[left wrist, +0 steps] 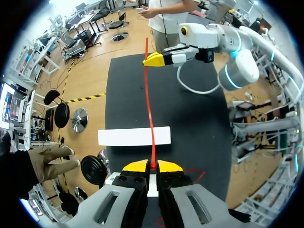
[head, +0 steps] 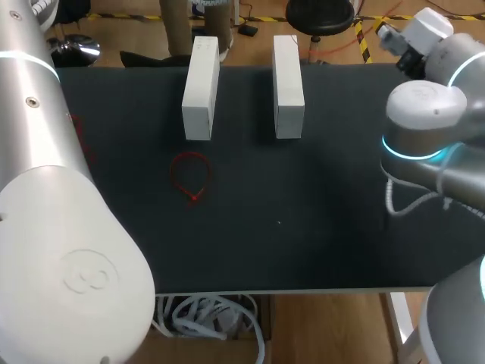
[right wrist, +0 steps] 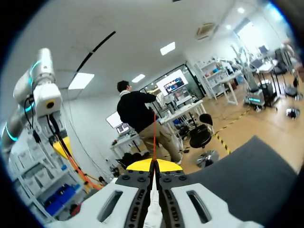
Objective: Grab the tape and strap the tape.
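A thin red strap (left wrist: pixel 150 109) runs straight and taut above the black table (left wrist: pixel 199 128) between my two grippers. My left gripper (left wrist: pixel 153 166) is shut on its near end. In the left wrist view, my right gripper (left wrist: pixel 156 59) is shut on the strap near its far end, with a short tail poking past the tips. In the right wrist view, my right gripper (right wrist: pixel 154 165) is shut and the red strap (right wrist: pixel 154 137) rises from between its tips. The head view shows my right arm and gripper at the right, but only the arm on my left, not its gripper.
A second red strap, closed into a loop (head: pixel 189 176), lies flat on the table (head: pixel 303 227) left of the middle, and shows beside my left gripper as a loop (left wrist: pixel 192 173). Two white blocks (head: pixel 201 87) (head: pixel 288 83) stand side by side at the far edge; one block (left wrist: pixel 134 136) lies under the strap.
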### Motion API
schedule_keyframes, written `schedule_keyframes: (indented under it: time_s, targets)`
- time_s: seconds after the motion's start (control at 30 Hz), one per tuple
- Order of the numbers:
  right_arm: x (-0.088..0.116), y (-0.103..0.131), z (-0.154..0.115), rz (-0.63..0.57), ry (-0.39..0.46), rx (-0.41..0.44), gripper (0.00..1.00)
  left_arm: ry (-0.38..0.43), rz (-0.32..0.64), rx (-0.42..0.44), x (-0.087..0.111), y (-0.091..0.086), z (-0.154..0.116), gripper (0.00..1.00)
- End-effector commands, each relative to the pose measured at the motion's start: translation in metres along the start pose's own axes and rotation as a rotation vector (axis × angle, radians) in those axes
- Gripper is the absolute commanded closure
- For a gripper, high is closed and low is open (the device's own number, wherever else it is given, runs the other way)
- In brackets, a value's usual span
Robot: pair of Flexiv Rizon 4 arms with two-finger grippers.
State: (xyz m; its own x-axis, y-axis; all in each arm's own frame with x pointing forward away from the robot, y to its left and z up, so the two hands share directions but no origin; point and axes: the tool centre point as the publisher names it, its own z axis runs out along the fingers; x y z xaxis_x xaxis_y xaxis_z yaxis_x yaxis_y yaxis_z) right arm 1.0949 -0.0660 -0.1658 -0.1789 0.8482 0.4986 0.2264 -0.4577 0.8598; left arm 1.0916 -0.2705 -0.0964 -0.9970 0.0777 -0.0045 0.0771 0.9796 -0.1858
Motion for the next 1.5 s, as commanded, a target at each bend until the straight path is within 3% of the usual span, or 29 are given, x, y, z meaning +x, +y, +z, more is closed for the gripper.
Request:
schedule_keyframes:
  time_s: [0.03,0.27,0.53,0.57,0.67,0.7,0.73,1.17,1.23,1.5]
  targets:
    - [0.000,0.003,0.002,-0.266,-0.200,0.165,1.00,0.002,-0.001,-0.007,0.000,-0.001,-0.001,1.00]
    - [-0.002,0.004,0.000,-0.473,-0.237,0.235,1.00,0.002,-0.001,-0.007,0.000,-0.001,-0.001,1.00]
    - [-0.006,0.002,-0.001,-0.556,-0.257,0.263,1.00,0.002,-0.001,-0.007,0.000,-0.001,-0.001,1.00]
    - [-0.006,0.002,-0.001,-0.611,-0.260,0.275,1.00,0.002,-0.001,-0.007,0.000,-0.001,-0.001,1.00]
    - [-0.006,0.001,-0.001,-0.558,-0.252,0.276,1.00,0.002,-0.001,-0.007,0.000,-0.001,-0.001,1.00]
    - [-0.005,0.000,-0.001,-0.476,-0.210,0.234,1.00,0.002,-0.001,-0.007,0.000,-0.001,-0.001,1.00]
    - [-0.005,0.002,0.000,-0.432,-0.182,0.248,1.00,0.002,-0.001,-0.007,0.000,-0.001,-0.001,1.00]
    - [-0.005,0.002,0.000,-0.432,-0.182,0.248,1.00,0.002,-0.001,-0.007,0.000,-0.001,-0.001,1.00]
    - [-0.008,-0.001,-0.001,-0.562,-0.231,0.325,1.00,0.002,-0.001,-0.007,0.000,-0.001,-0.001,1.00]
    - [-0.002,0.009,0.000,-0.886,-0.365,0.415,1.00,0.002,-0.001,-0.007,0.000,-0.001,-0.001,1.00]
